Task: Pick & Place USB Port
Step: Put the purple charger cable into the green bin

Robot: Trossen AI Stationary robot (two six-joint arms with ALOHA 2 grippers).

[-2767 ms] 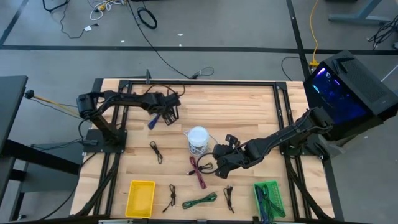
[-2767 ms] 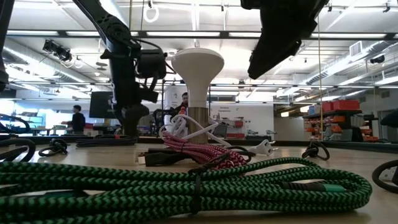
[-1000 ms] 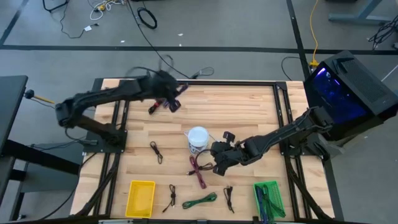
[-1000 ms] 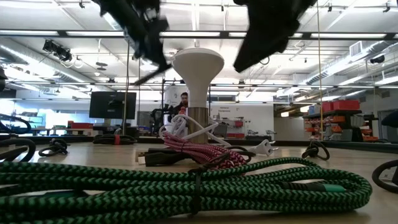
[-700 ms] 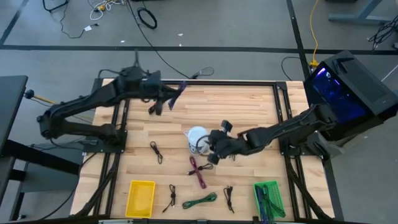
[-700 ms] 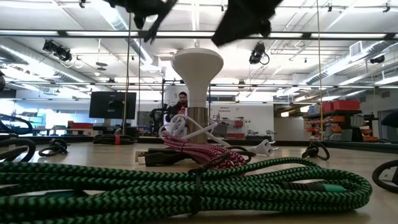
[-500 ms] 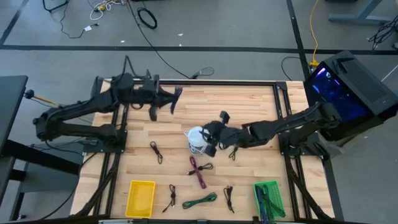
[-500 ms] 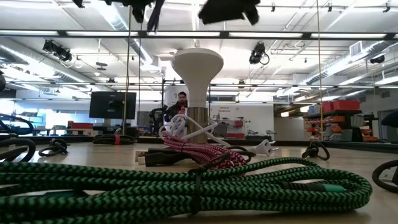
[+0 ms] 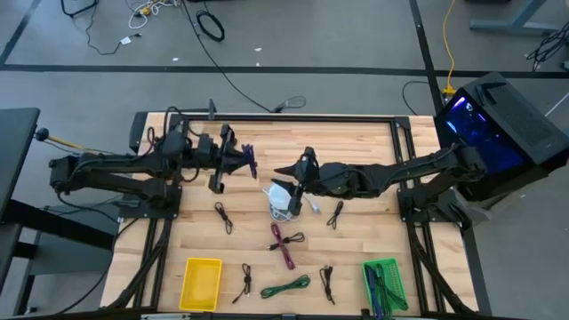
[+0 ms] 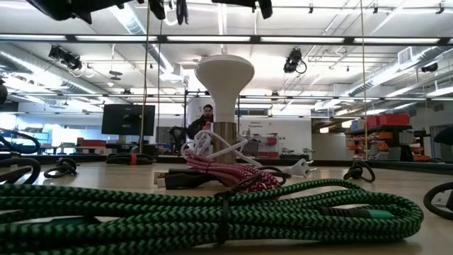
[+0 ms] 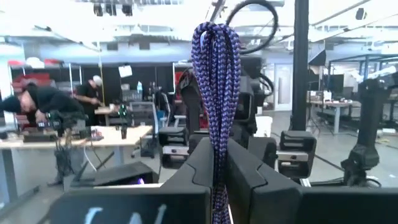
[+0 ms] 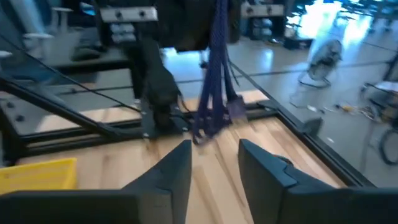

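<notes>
A: Where's the purple cable?

B: Up in the air over the table. The left gripper has its fingers squeezed tight on it, w/ the loop sticking up.

A: And the right gripper?

B: Its fingers are spread apart w/ nothing in them, pointing at the cable, above the white cable bundle.
</notes>
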